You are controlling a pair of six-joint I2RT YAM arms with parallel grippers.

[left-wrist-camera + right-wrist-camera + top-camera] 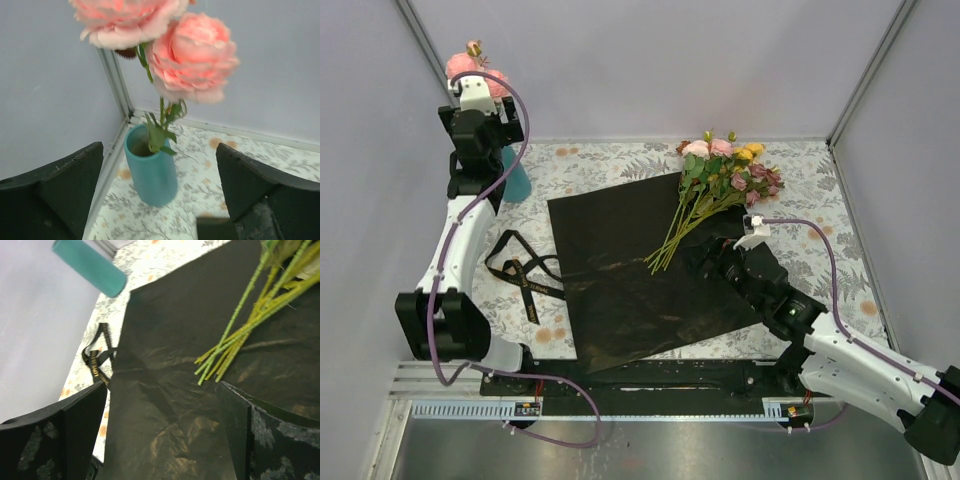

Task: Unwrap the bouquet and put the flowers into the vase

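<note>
A: Where are the flowers lying?
B: Well right of the vase; two pink roses are standing inside it. Left gripper and right gripper are gaping, empty. I am judging stems light, stiff; pinching mid-stem.

A floral-print tablecloth covers the table. A glossy black paper sheet lies flat on the tablecloth, creased and rotated out of line with the table edges. A black ribbon with gold lettering lies loosely looped on the tablecloth, just beside the sheet's left edge. Plain grey walls enclose three sides, joined by aluminium corner posts. A perforated metal rail runs along the near edge.
</note>
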